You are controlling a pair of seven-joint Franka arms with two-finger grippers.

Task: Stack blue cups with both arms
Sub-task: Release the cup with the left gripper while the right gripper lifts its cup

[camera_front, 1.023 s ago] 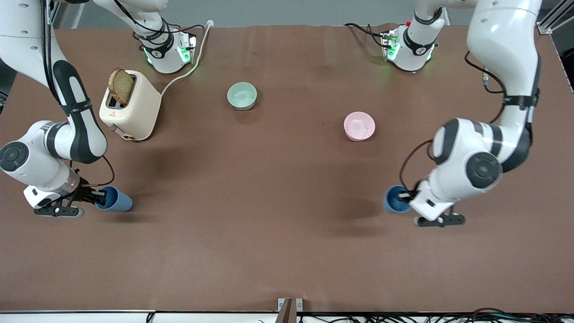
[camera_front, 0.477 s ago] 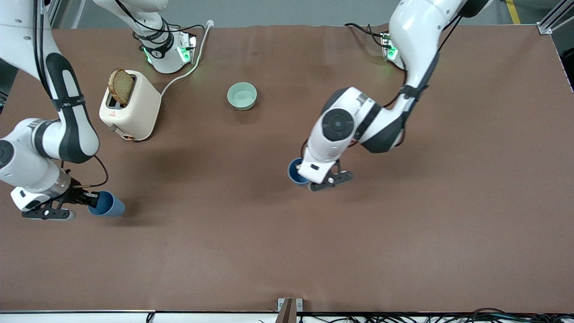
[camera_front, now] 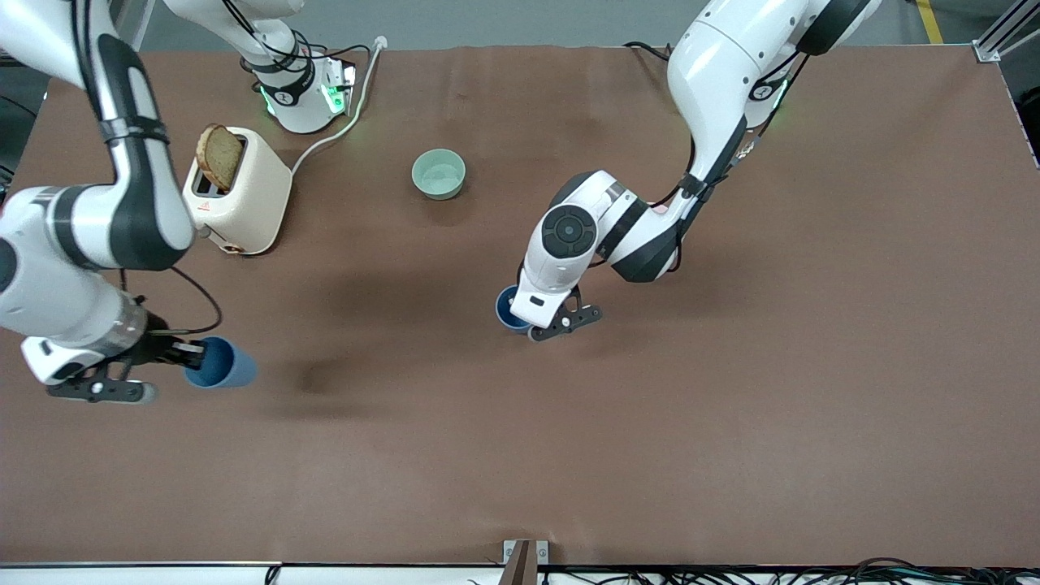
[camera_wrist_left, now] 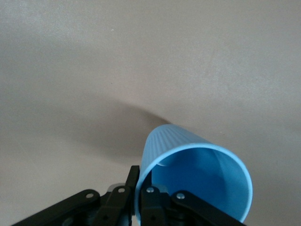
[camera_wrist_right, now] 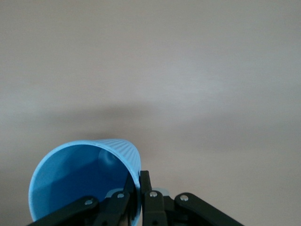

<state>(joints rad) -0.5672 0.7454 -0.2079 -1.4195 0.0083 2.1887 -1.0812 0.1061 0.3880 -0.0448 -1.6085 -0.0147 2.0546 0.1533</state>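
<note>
Left pincer (camera_front: 520,313) clamped on rim of blue cup (camera_front: 509,308), over desk (camera_front: 731,406) centre. Right pincer (camera_front: 188,355) grips second blue cup (camera_front: 219,363) by rim, apparently airborne, ready for nesting.

Bare table (camera_front: 382,366) lies between the 2 held cups; toaster (camera_front: 236,195) and green bowl (camera_front: 439,174) stand farther off.

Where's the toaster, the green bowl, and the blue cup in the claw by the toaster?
toaster (camera_front: 244,203), front view, on its cream side wall.
green bowl (camera_front: 439,174), front view, inside its hollow.
blue cup (camera_front: 223,364), front view, on its outer wall, held by the right claw (camera_front: 188,355).
</note>
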